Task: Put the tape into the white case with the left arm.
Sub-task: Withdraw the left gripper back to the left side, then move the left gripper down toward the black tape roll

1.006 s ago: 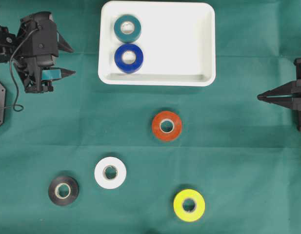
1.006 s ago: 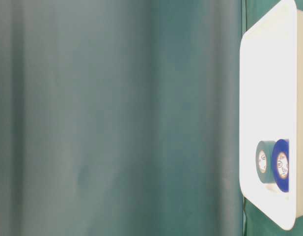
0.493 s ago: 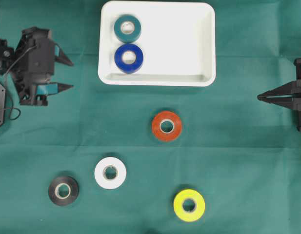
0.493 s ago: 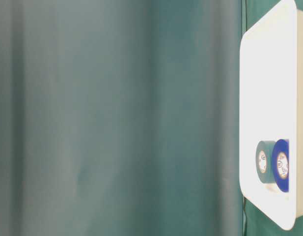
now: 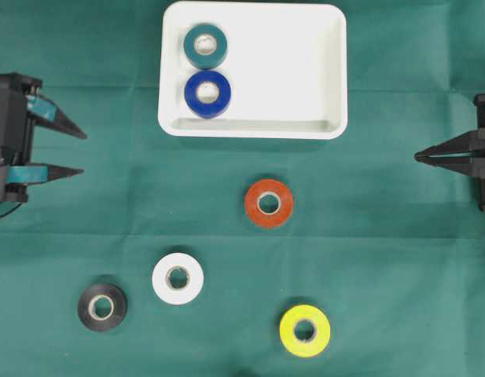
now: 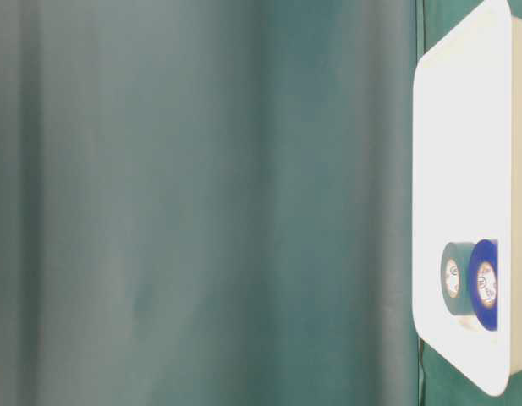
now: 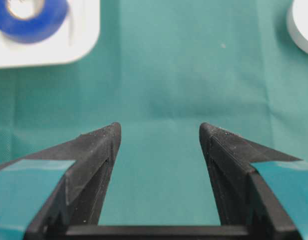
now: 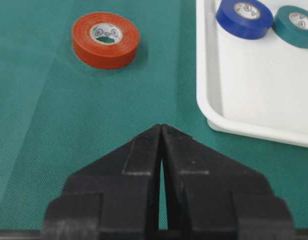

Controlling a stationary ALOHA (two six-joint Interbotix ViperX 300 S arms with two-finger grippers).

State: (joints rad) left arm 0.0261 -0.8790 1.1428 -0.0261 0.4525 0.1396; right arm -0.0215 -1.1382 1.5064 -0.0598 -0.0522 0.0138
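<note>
Tape rolls: teal [image 5: 205, 45] and blue [image 5: 207, 93] lie in the shallow white rectangular plastic case [image 5: 305, 71], upper centre. Teal-banded left gripper [image 5: 75, 152], left edge, spread and empty. Plain black right gripper [image 5: 420, 156], right edge, clenched.

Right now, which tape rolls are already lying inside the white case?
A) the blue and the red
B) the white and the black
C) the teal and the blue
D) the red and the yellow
C: the overhead view shows the teal roll and the blue roll inside the white case; the red roll, white roll, black roll and yellow roll lie on the green cloth outside it.
</note>
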